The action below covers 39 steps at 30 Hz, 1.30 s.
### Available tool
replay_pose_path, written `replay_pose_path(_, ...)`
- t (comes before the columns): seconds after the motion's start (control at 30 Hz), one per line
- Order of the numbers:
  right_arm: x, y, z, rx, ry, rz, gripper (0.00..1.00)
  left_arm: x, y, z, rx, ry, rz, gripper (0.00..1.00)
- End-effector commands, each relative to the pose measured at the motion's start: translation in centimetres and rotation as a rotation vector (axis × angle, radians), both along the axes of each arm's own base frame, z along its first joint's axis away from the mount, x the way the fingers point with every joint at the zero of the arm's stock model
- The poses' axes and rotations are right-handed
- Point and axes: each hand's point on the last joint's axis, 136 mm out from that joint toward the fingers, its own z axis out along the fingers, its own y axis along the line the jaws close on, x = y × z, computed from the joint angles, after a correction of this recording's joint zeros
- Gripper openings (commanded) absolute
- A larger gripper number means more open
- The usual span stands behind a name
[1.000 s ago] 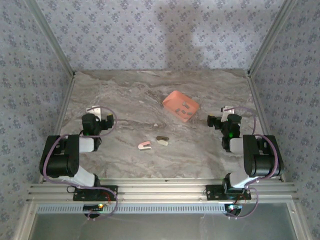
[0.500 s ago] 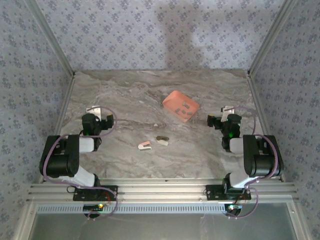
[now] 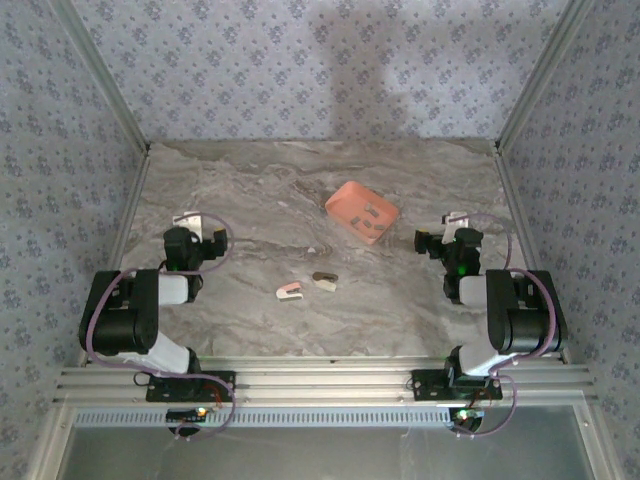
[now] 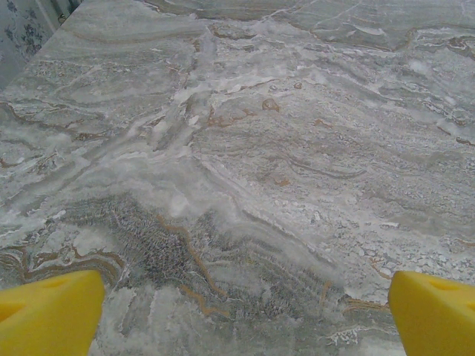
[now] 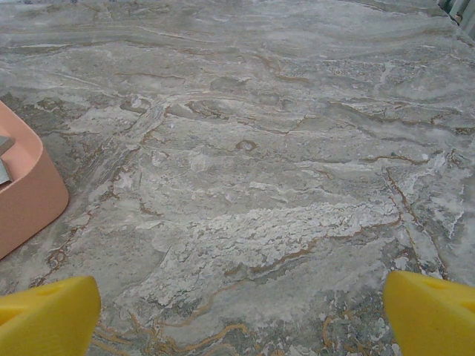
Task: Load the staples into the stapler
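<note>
1. Left pincer [image 4: 243, 313] and right pincer [image 5: 239, 311] are both spread wide, holding nothing.
2. Stapler [image 3: 289, 291] is just lying on the table [image 3: 230, 190] between the arms.
3. Staples [image 3: 373, 214] sit in the orange tray [image 3: 338, 201].

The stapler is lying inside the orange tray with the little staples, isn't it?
Not quite. The stapler is not in the tray. It lies on the bare table, apart from the orange tray and nearer the arms. The top external view shows this. The little staples are indeed inside the tray.
</note>
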Motion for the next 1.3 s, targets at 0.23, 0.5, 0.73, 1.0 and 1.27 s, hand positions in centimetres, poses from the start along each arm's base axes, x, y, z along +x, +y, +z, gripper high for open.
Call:
replay_pose_path(0.23, 0.7, -0.7, 1.1, -0.003, -0.04, -0.01, 1.0, 0.9, 0.4, 1.2, -0.011, -0.044, 0.02, 0.98)
replay_pose_path(0.5, -0.6, 1.3, 5.7, 0.088, 0.041, 0.074, 1.0, 0.5, -0.9, 5.4, 0.012, -0.017, -0.023, 0.9)
replay_pose_path(0.73, -5.5, 8.3, 9.2, 0.215, 0.108, 0.192, 1.0, -3.8, -11.9, 10.3, 0.076, 0.144, -0.438, 0.82)
replay_pose_path(1.0, -10.0, 15.2, 8.8, 0.399, 0.103, 0.28, 1.0, -13.9, -19.4, 6.3, 0.394, 0.474, -0.982, 0.76)
replay_pose_path(1.27, -11.0, 17.0, 7.6, 0.423, 0.139, 0.321, 1.0, -18.7, -20.2, 1.5, 0.608, 0.611, -1.224, 0.73)
